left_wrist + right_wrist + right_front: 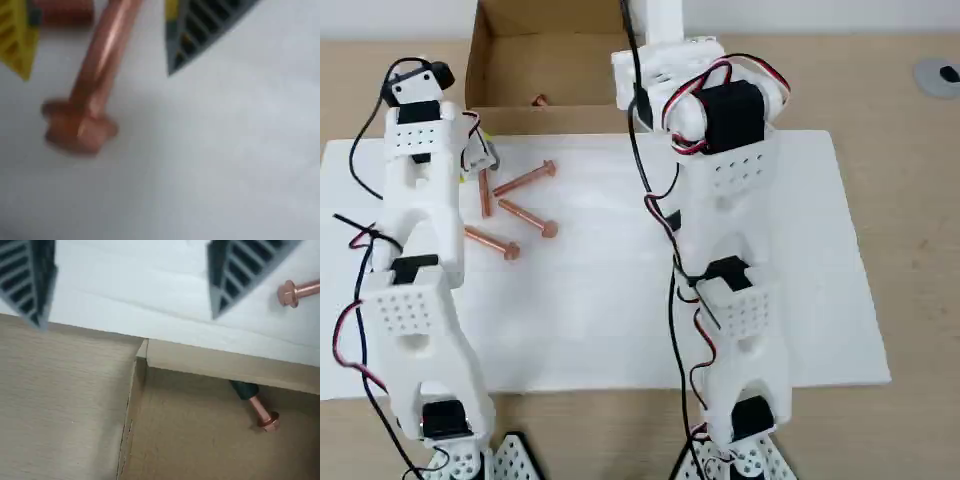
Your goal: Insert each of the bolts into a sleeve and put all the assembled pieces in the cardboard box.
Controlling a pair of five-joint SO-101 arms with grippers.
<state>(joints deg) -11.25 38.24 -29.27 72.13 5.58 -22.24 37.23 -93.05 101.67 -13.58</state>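
Observation:
Several copper bolts lie on the white mat at the left, among them one (525, 180) nearest the box and one (490, 242) nearest me. My left gripper (480, 160) hangs low over them, open, its yellow finger (15, 40) and dark finger (200, 30) on either side of a bolt (95, 75) without touching it. My right gripper (127, 319) is open and holds nothing, over the front right corner of the cardboard box (510, 50). Inside the box lies a bolt (265, 417) in a dark sleeve (245, 389).
The white mat (620, 300) covers the middle of the wooden table. The box's front wall (225, 365) runs along the mat's far edge. Another bolt's head (287, 292) shows on the mat beyond the right gripper. Both arms' bases stand at the near edge.

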